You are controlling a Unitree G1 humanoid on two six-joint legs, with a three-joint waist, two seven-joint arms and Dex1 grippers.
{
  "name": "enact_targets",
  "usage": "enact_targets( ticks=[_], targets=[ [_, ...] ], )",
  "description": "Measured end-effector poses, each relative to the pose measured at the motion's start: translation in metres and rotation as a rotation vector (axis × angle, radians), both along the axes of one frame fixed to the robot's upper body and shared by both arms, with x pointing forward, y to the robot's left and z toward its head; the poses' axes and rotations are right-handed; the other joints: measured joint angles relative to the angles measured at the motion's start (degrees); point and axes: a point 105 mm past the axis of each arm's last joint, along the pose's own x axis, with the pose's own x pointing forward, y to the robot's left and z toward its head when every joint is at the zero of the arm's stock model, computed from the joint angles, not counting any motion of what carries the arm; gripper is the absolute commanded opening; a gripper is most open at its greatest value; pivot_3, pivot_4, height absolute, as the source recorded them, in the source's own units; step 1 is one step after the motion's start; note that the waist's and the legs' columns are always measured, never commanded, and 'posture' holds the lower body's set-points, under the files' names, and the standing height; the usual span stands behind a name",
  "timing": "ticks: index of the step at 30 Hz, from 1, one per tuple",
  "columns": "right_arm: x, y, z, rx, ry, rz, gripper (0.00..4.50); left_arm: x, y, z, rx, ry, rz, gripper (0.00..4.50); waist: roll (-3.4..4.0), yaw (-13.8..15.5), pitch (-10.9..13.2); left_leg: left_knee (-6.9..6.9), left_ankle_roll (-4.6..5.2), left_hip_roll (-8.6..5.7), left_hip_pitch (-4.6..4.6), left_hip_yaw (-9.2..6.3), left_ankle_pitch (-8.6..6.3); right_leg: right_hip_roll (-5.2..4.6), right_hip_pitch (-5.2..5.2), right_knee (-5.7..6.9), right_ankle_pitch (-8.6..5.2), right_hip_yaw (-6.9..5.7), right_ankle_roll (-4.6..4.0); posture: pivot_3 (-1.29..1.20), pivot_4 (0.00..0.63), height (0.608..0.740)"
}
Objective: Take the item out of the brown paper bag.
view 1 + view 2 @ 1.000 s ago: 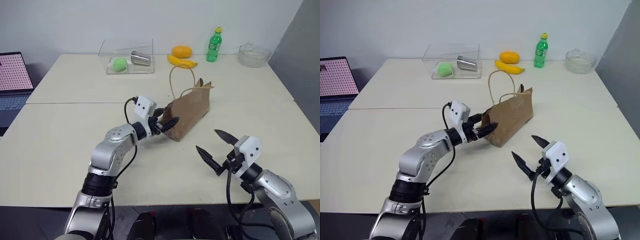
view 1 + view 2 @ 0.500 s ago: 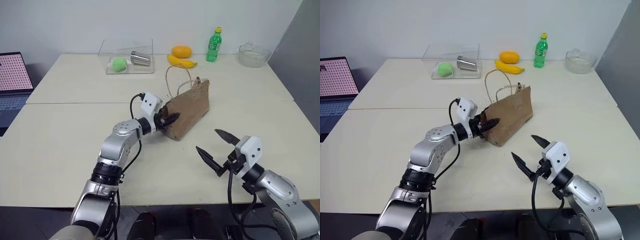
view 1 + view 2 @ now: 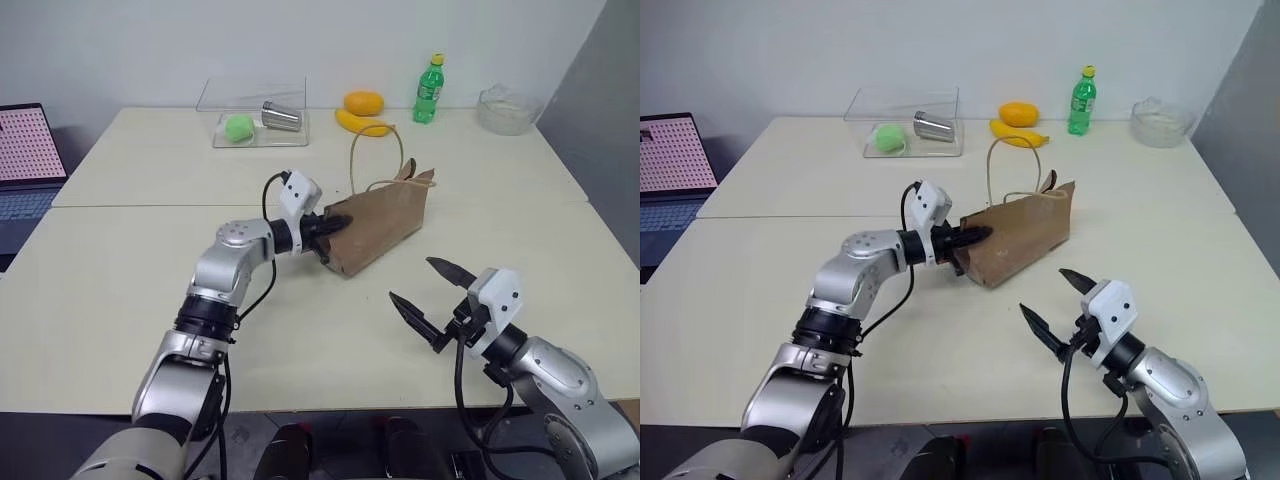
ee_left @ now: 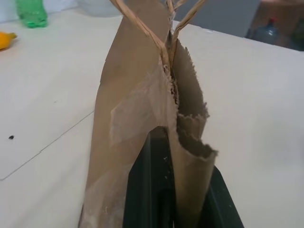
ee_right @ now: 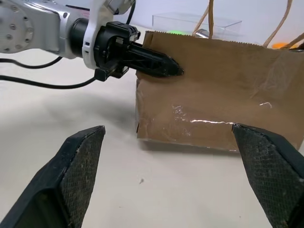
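Left eye view: my left hand (image 3: pixel 335 227) pinched shut on near edge of brown paper bag (image 3: pixel 385 228), bag standing on counter (image 3: pixel 120 290). My right hand (image 3: pixel 432 300) spread wide open, apart from bag, bag just ahead of it. Ketchup bottle: can't see it, can't tell where.

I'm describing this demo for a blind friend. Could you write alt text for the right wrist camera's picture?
The left gripper is shut on the upper edge of the brown paper bag, which stands on the pale table. The right gripper faces it with fingers wide open.
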Motion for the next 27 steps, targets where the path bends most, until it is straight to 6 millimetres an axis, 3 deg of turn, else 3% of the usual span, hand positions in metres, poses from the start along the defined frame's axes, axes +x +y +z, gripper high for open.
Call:
enact_targets(
  ticks=[7,14,24,27],
  targets=[
    [-0.003,0.005,-0.003,-0.016,0.042,0.045,4.5,0.018,0.009,0.012,0.063,-0.073,-0.083,0.02,-0.05,-0.08,0.03,-0.02,0.02,-0.02,-0.09,-0.01,-0.01,0.0,-0.07,-0.03,0.0,-0.01,0.0,0.0,0.15,0.74],
    [0.0,0.012,-0.001,-0.02,0.04,0.059,4.5,0.032,0.013,0.017,0.126,-0.157,-0.034,0.02,-0.09,-0.12,0.05,0.02,0.02,-0.02,-0.08,-0.02,0.0,0.0,-0.07,0.03,0.0,-0.01,0.02,0.0,0.15,0.74],
    [0.001,0.018,0.0,-0.026,0.039,0.068,4.5,0.035,0.017,0.009,0.15,-0.178,-0.005,0.02,-0.1,-0.18,0.06,0.13,0.02,-0.06,-0.09,-0.05,0.0,-0.01,-0.09,0.25,0.0,-0.01,0.03,0.0,0.15,0.74],
    [0.003,0.019,0.002,-0.028,0.031,0.072,4.5,0.034,0.016,0.009,0.158,-0.182,-0.01,0.58,-0.1,-0.18,0.06,0.18,0.02,-0.07,-0.08,-0.06,0.0,-0.01,-0.11,0.38,0.0,-0.01,0.03,0.0,0.15,0.74]
  ],
)
